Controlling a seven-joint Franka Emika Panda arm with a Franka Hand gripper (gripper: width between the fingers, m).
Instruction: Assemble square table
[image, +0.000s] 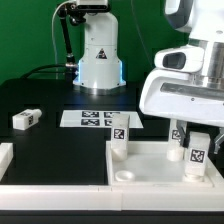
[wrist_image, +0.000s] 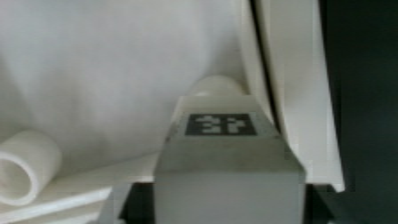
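1. I see the gripper (image: 196, 140) low over the square table slab (image: 150, 170), which lies near, toward the exterior view's right, on the dark surface (image: 50, 150).
2. Its fingers look pinched on the held leg block (image: 197, 156), which stands upright.
3. The corner leg block (image: 120, 140) stands at the slab's far corner on the exterior view's left.
4. The loose leg block (image: 25, 119) lies well apart on the exterior view's left, and the marker board (image: 95, 118) lies beyond the slab.

A leg block (image: 196, 155) fills the gap between the jaws, and the raised rim (wrist_image: 278, 80) of the slab (image: 150, 158) runs close beside one jaw. Off the other jaw the slab floor lies open up to an empty round socket.
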